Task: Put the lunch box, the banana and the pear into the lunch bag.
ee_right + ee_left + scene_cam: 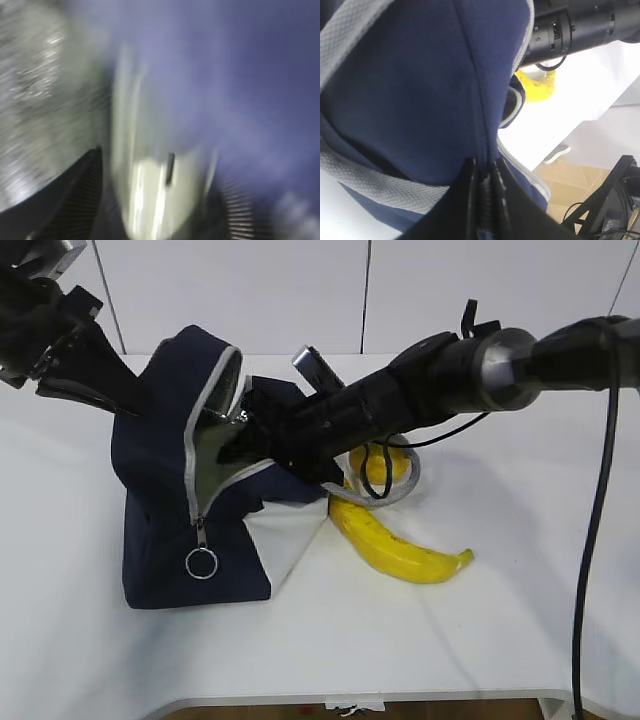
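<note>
A little farther from the front edge of the tabletop [450,640] than the bag's front end, the banana [395,545] lies free, its long axis running from beside the lunch bag [160,540] out toward the right. Just behind it the pear [378,465] sits under the right arm, so that arm is the nearer for both fruits. The right pincer [160,200] is inside the bag's mouth; blur leaves its grip unclear, though a pale shape, possibly the lunch box [160,185], lies between its fingers. Farther back, the left pincer [485,200] is clenched on the bag's fabric, holding the flap up.
</note>
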Available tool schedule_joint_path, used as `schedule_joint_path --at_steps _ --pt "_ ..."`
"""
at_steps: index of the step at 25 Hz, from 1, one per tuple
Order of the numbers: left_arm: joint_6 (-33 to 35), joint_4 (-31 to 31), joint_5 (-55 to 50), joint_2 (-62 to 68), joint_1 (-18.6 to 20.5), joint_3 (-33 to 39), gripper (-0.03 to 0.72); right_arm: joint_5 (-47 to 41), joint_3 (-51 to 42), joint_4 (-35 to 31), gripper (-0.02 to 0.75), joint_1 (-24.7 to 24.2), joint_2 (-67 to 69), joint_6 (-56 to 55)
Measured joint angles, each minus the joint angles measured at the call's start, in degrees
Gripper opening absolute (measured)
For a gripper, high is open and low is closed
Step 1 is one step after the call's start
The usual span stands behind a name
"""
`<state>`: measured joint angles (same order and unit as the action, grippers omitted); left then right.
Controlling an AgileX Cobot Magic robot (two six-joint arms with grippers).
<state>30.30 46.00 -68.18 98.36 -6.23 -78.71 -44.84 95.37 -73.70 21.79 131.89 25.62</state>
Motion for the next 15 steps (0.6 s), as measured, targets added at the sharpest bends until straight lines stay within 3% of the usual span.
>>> schedule_joint_path --at_steps 4,9,15 --pt "0.0 -0.1 0.0 0.0 0.0 0.0 0.015 -2.97 0.7 -0.05 0.526 -0.19 0.0 -0.07" --pt "0.0 -0.87 -0.11 0.0 -0.09 0.0 0.015 -8.64 6.2 4.31 0.554 -0.32 0.61 -1.67" --pt "0.0 -1.69 -0.21 0.0 -0.09 0.0 0.015 -17.62 18.93 23.11 0.561 -0.59 0.84 -12.88"
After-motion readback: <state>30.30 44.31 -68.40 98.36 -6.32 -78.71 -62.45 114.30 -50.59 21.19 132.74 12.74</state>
